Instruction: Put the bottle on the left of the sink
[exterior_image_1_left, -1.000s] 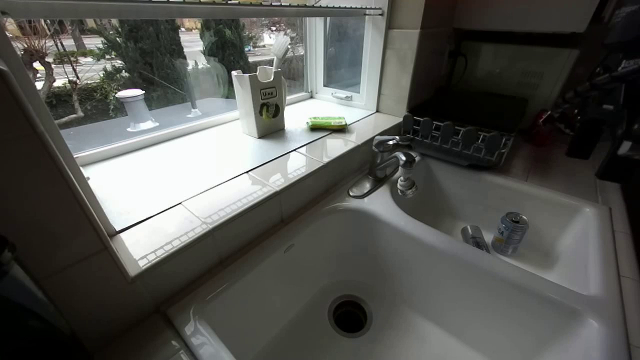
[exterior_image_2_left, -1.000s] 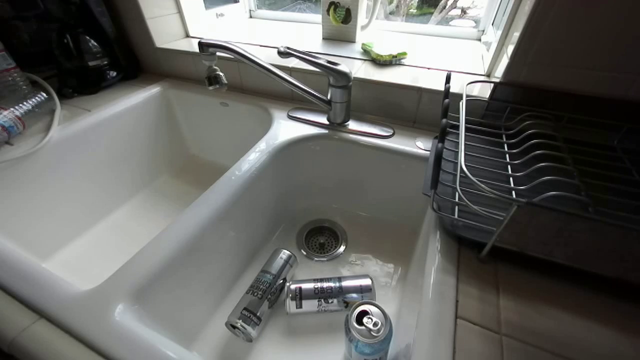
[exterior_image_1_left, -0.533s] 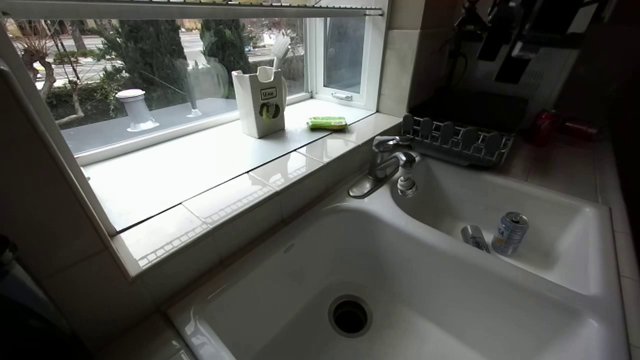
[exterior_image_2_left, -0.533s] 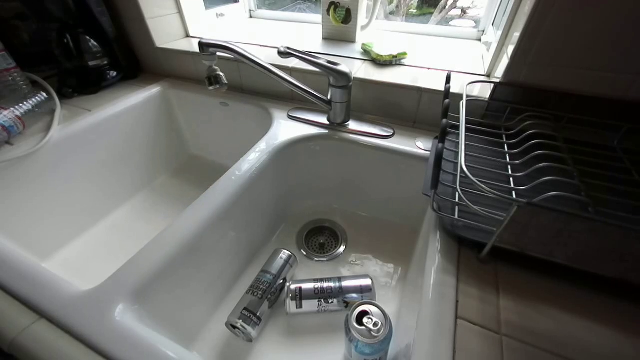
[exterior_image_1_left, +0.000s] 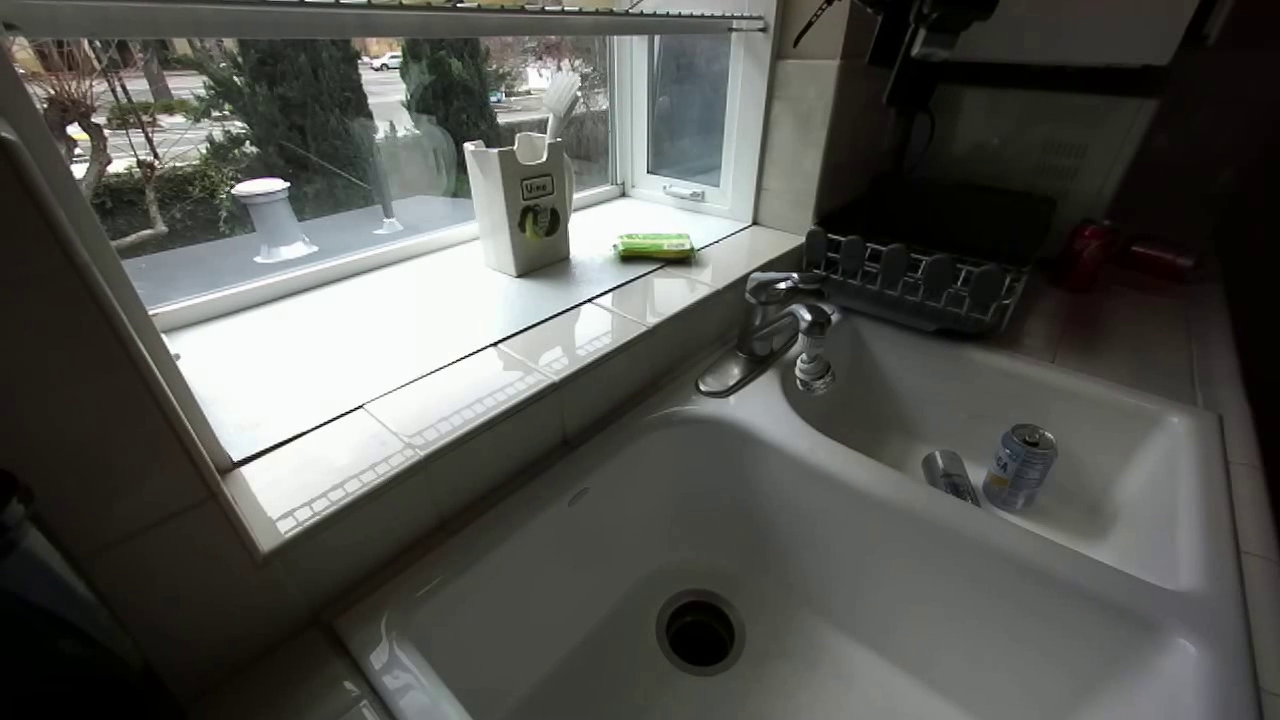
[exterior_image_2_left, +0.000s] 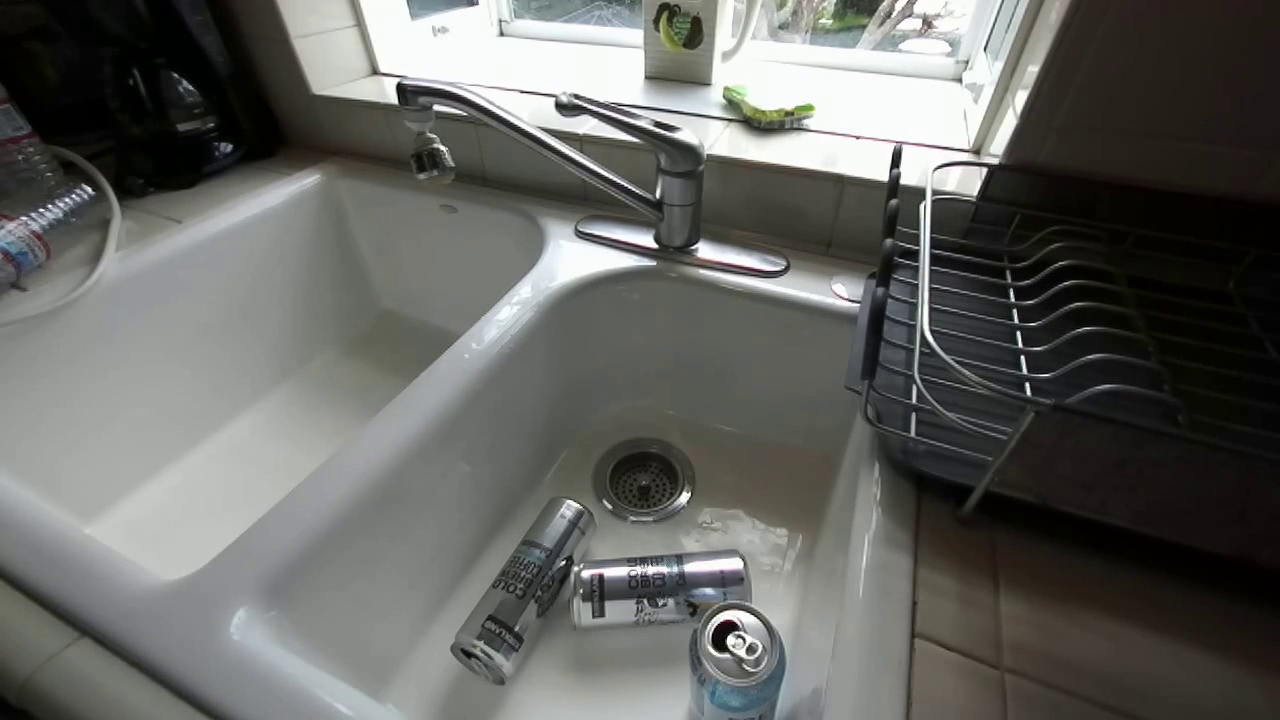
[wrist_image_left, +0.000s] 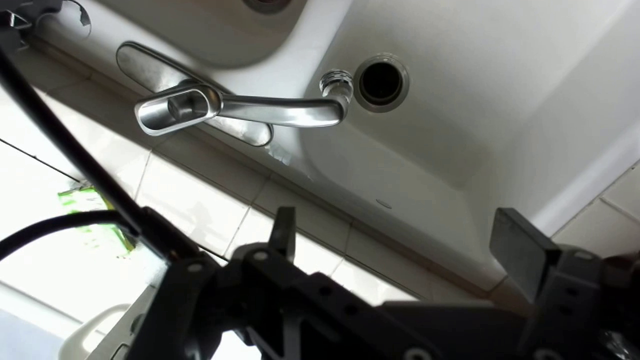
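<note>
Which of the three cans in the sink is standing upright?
The pale blue can, its opened top facing up; the silver coffee can nearer the divider and the other silver coffee can lie on their sides.

In the wrist view the claw (wrist_image_left: 395, 230) is black, its angular links (wrist_image_left: 310, 290) set with round grey screw heads (wrist_image_left: 260, 255), its fingertip pads (wrist_image_left: 517, 252) flat and dark grey. A thick black cable (wrist_image_left: 75, 142) crosses the left of the frame; a second, curved black cable (wrist_image_left: 55, 221) meets it. In an exterior view, dark, blocky arm parts (exterior_image_1_left: 925, 40) show at the upper right.
</note>
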